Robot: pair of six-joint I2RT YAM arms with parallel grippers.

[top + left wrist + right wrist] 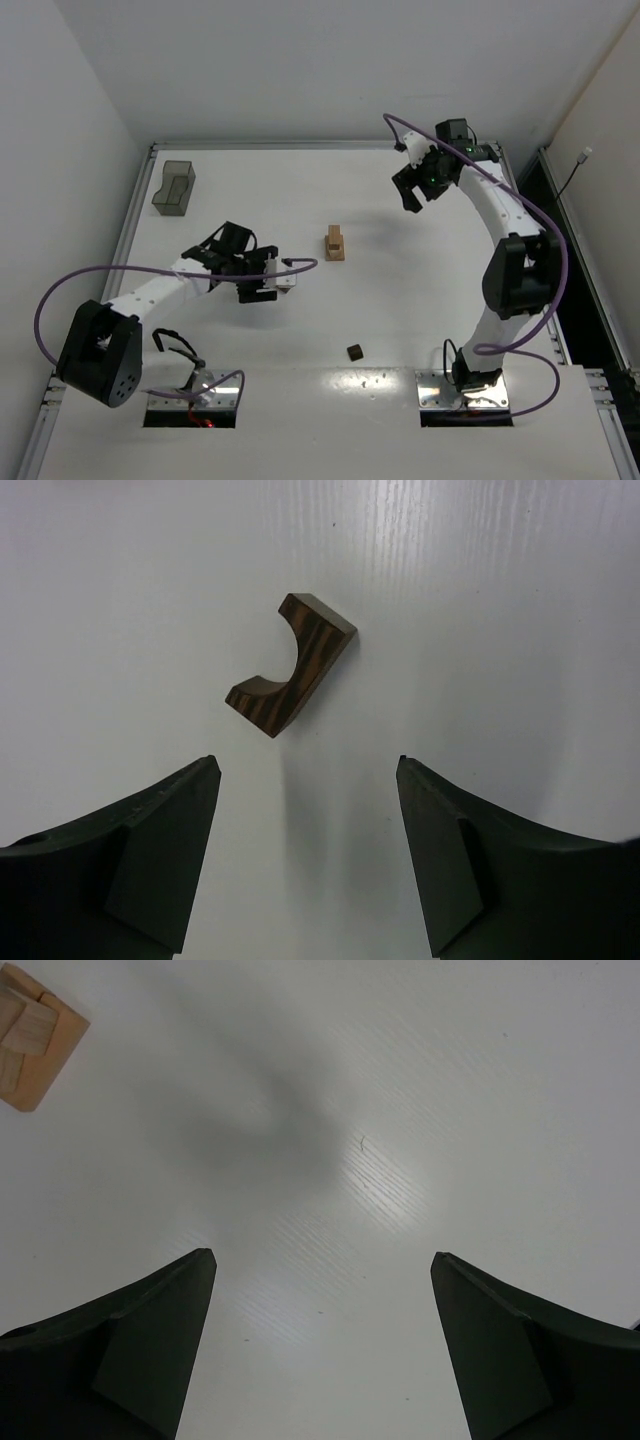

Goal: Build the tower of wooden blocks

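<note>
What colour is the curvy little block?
The curvy block is dark brown with stripy grain, clearest in the left wrist view.

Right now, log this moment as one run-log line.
left end effector: open, near dark brown arched wooden block | right end effector: open | light tan wooden block tower: standing

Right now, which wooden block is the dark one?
The lone block lying apart, nearer the arms; the tower is light tan.

Left end effector (305, 763) spread, right end effector (321, 1254) spread
</note>
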